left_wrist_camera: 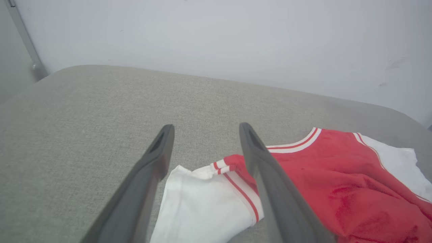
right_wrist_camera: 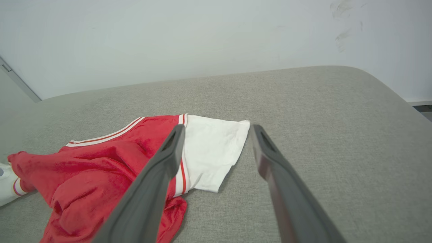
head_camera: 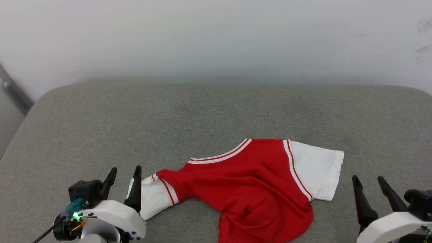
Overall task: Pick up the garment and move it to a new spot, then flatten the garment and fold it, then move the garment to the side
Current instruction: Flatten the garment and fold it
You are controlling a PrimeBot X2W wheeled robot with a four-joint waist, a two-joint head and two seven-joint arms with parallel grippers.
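Head view: the garment (head_camera: 249,182), a red jersey with white sleeves and red-and-white striped trim, lay rumpled near the front edge of a grey cushioned surface (head_camera: 216,111), its red body bunched in soft folds and its lower part running off the bottom of the picture. The left gripper (head_camera: 126,169) stood at the lower left with its two dark fingers spread apart and nothing between them, the inner finger just beside the left-hand sleeve (head_camera: 152,199). The right gripper (head_camera: 367,178) stood at the lower right, fingers likewise spread and empty, near the right-hand sleeve (head_camera: 320,172) but apart from it. Left wrist view: the left gripper (left_wrist_camera: 206,127) pointed low across the surface, its fingers held wide over the left-hand sleeve (left_wrist_camera: 202,202), gripping no cloth. Right wrist view: the right gripper (right_wrist_camera: 217,128) pointed forward and down, fingers wide, framing the outer edge of the right-hand sleeve (right_wrist_camera: 212,152) without pinching it. Judging from this, the garment seemed to be set down at its working spot, so the first step looked done; it was neither flat nor folded, so smoothing, folding and moving it aside all remained
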